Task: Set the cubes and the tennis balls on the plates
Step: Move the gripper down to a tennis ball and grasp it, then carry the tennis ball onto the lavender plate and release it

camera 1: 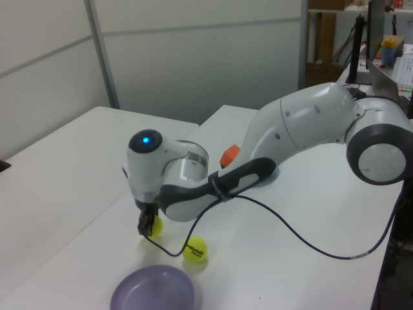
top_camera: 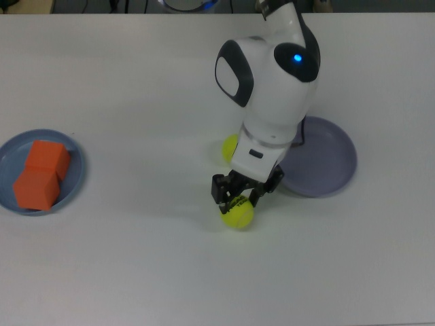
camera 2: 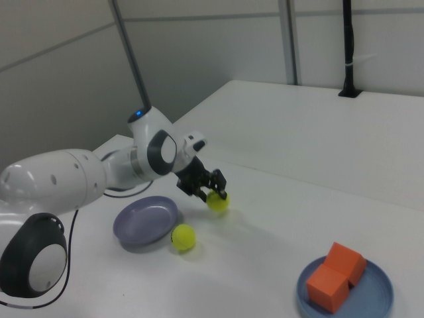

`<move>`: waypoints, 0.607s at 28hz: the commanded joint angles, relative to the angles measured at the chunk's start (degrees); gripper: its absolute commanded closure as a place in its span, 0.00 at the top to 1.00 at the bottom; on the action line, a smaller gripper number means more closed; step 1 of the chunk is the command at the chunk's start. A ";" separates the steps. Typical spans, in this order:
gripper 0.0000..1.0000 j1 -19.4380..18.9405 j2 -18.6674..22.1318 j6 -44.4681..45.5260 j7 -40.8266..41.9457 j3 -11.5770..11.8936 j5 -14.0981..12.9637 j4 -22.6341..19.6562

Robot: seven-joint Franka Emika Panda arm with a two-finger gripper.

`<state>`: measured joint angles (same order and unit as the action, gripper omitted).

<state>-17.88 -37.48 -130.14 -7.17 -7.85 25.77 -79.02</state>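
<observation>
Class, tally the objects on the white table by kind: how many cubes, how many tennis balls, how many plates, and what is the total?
Matte orange cubes: 2, both on the round blue plate
Fuzzy yellow-green tennis balls: 2, one on the table, one in the claw
Round shallow plates: 2, the blue plate and an empty lavender plate
Total: 6
</observation>
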 commanded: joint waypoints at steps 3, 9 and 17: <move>0.00 -0.40 6.72 9.17 -0.56 -5.23 -3.10 -1.66; 0.18 -0.75 6.72 16.84 -4.24 -9.81 -3.01 -2.10; 1.00 -3.39 6.63 17.64 -13.39 -10.34 -2.39 -2.98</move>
<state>-20.27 -31.97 -113.05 -15.20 -18.36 23.36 -80.55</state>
